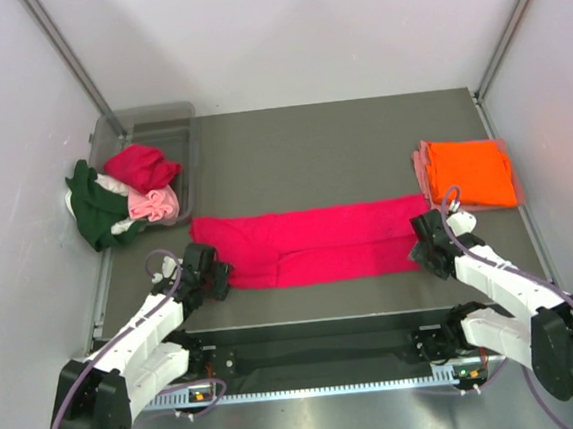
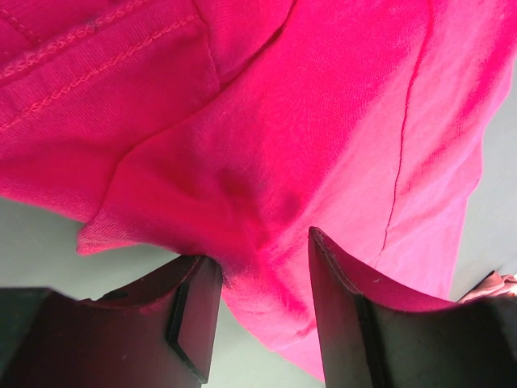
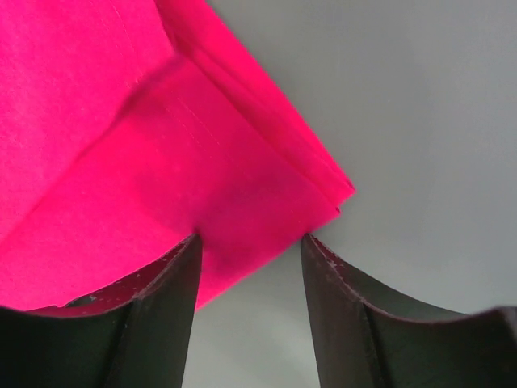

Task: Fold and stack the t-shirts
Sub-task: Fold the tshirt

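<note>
A crimson red t-shirt [image 1: 309, 243] lies folded into a long band across the table's front. My left gripper [image 1: 214, 274] is open at its left end; in the left wrist view the cloth [image 2: 266, 145] lies between and beyond the fingers [image 2: 194, 311]. My right gripper [image 1: 417, 251] is open at its right end; the shirt's corner [image 3: 202, 194] lies just past the fingertips [image 3: 187, 267]. A folded orange t-shirt [image 1: 473, 171] lies on a salmon pink one [image 1: 422, 167] at the right. Dark green [image 1: 90, 204], pale pink [image 1: 157, 202], cream [image 1: 111, 186] and another crimson [image 1: 142, 167] shirt are heaped at the left.
A clear grey plastic bin [image 1: 158, 120] stands at the back left, the heap spilling over its front and left rim. White walls close in on both sides. The table's front edge runs just below both grippers.
</note>
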You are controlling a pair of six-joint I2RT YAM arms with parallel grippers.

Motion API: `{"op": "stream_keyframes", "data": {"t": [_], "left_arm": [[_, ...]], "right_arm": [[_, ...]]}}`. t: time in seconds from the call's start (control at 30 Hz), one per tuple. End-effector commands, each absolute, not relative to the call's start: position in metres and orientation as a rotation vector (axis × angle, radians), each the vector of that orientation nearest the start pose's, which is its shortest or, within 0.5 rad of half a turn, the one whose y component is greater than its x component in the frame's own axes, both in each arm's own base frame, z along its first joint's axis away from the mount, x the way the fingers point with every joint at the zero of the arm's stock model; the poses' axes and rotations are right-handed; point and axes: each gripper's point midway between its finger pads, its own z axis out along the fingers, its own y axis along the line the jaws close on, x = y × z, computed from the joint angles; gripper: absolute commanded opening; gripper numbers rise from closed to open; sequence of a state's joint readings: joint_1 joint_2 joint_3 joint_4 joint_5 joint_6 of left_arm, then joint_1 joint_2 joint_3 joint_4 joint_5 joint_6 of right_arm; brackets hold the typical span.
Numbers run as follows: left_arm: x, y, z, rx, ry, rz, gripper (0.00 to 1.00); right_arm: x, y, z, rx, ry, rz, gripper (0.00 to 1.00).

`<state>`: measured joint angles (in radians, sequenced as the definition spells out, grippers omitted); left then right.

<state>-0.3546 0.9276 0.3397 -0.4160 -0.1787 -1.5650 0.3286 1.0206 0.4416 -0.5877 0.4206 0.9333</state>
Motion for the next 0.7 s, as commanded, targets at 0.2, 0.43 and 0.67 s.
{"op": "stream_keyframes", "data": {"t": [0.2,0.43,0.67], "left_arm": [[0.193,-0.067,-0.012,-1.555,2.196,-0.242,0.50],[0.215,-0.081,-0.011,-1.490,2.239,-0.286,0.47],[0.245,-0.094,-0.010,-1.401,2.288,-0.233,0.45]], "right_arm": [[0.204,0.021,0.008,0.933,2.393,-0.109,0.00],[0.202,0.030,0.018,0.874,2.413,-0.041,0.00],[0.197,0.048,0.033,0.778,2.443,0.061,0.00]]}}
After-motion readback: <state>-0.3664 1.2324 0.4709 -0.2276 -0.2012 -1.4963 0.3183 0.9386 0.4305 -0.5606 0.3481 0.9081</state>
